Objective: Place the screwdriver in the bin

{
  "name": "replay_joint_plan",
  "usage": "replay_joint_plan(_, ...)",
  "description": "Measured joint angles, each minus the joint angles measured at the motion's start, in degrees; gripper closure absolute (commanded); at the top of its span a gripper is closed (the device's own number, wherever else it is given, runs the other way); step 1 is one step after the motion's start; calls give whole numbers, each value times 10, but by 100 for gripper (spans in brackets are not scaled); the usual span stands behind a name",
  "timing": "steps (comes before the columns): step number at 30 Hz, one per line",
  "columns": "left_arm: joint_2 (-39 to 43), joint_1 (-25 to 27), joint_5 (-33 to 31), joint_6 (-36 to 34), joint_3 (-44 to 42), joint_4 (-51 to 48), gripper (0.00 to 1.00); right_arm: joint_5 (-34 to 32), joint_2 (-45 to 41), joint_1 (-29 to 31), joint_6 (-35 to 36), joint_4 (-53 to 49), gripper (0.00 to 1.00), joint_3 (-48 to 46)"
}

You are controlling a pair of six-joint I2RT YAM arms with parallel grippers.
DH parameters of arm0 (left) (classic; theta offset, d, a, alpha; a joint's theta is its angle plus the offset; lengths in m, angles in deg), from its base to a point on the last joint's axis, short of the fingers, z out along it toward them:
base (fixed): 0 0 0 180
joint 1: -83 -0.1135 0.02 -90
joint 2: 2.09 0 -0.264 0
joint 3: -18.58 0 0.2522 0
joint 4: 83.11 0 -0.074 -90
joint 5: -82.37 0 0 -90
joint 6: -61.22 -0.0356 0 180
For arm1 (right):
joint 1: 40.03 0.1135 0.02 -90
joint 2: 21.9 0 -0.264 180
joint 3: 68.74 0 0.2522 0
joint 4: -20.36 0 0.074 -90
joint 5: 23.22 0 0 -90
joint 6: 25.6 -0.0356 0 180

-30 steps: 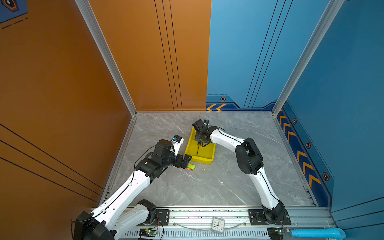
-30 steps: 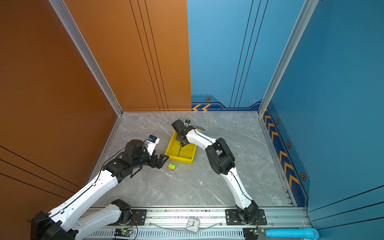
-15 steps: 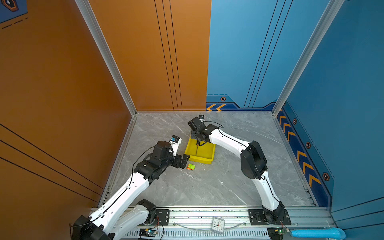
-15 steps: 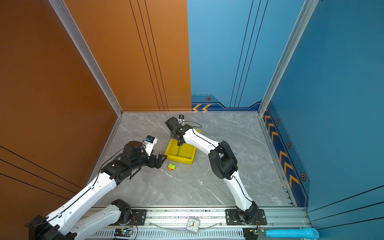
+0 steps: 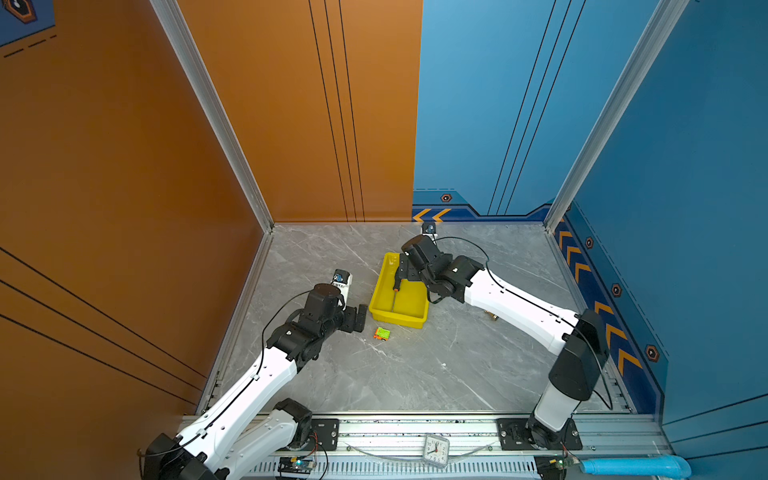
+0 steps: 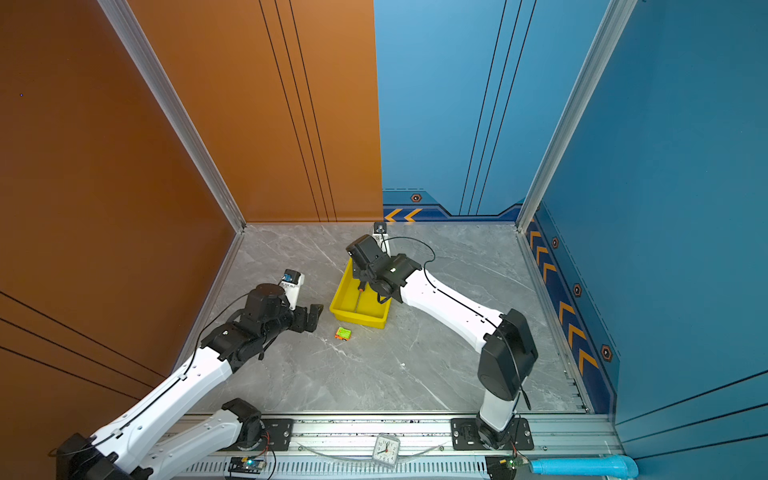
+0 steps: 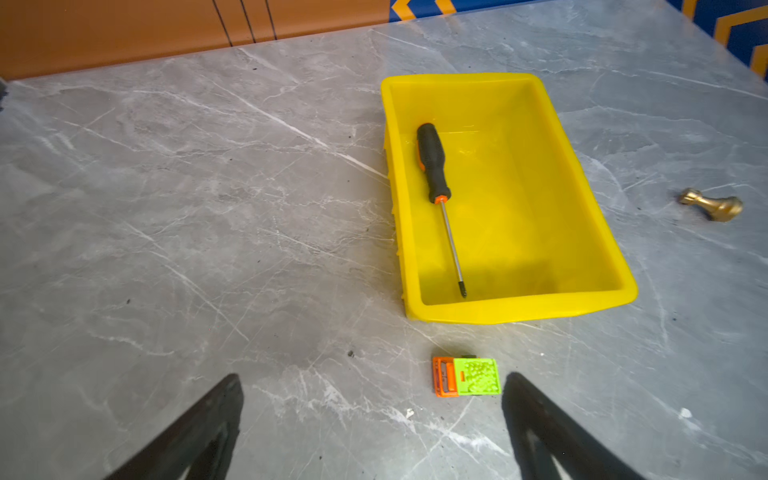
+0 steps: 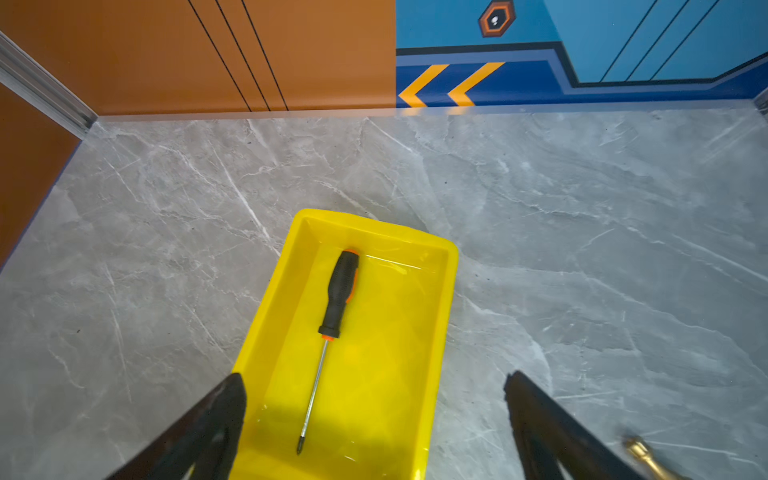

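The screwdriver [image 8: 338, 291], with a black-and-orange handle and a thin shaft, lies flat on the floor of the yellow bin [image 8: 440, 332], touched by nothing. Both top views show it in the bin [image 5: 397, 319], under my right gripper [image 5: 401, 276]. My right gripper [image 8: 375, 376] hovers open above the bin's far end, its jaws wide apart and empty. My left gripper [image 7: 372, 380] is open and empty over the bare table, left of the bin [image 7: 519, 311]. From the left wrist the screwdriver [image 7: 434, 166] lies along the bin's left wall.
A small green-and-orange toy block [image 7: 465, 377] lies on the marble table just in front of the bin, close to my left gripper. A brass fitting [image 7: 712, 205] lies to the bin's right, under the right arm. Walls close three sides. A clock [image 5: 436, 451] sits on the front rail.
My right gripper has opened wide over the bin and the screwdriver now lies loose inside it. The left arm has drawn back slightly.
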Motion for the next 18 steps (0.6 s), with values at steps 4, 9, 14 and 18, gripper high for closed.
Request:
replay_joint_plan(4, 2, -9, -49, 12, -11, 0, 2, -39, -105, -2, 43, 1, 0, -87)
replay_joint_plan(9, 24, -14, -99, 20, -54, 14, 2, -83, -238, -35, 63, 2, 0, -183)
replay_joint_plan(14, 65, -26, -125, 18, -98, 44, 2, -82, -337, -132, 69, 2, 0, -261)
replay_joint_plan(18, 88, -50, -134, 0, -131, 93, 2, -55, -389, -232, 75, 10, 0, -330)
